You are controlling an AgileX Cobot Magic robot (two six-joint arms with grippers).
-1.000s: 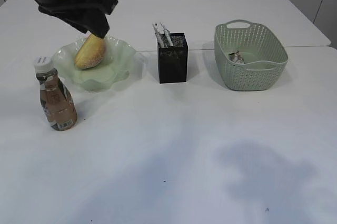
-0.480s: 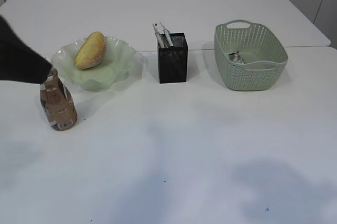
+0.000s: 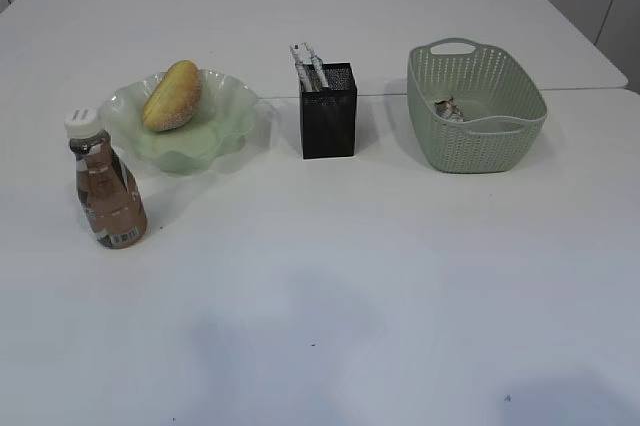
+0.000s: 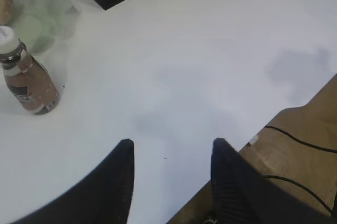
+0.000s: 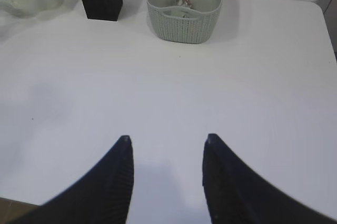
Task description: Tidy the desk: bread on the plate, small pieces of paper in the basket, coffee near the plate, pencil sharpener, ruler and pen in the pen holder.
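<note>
Both grippers, left gripper [image 4: 171, 153] and right gripper [image 5: 166, 148], have jaws apart and hold nothing. The bread [image 3: 172, 95] lies on the plate [image 3: 225, 126], the coffee [image 3: 106, 189] stands near it, paper [image 3: 447, 108] is in the basket [image 3: 480, 151], and items stand in the pen holder [image 3: 328, 116]. The desk [image 3: 400, 276] looks tidy; probably nothing is left.

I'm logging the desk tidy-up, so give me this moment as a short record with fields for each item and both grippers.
bread: lying on the plate
coffee: upright on the desk, just in front of the plate
pen holder: upright, items sticking out of its top
basket: crumpled paper inside
left gripper: open, empty, above bare desk
right gripper: open, empty, above bare desk
</note>
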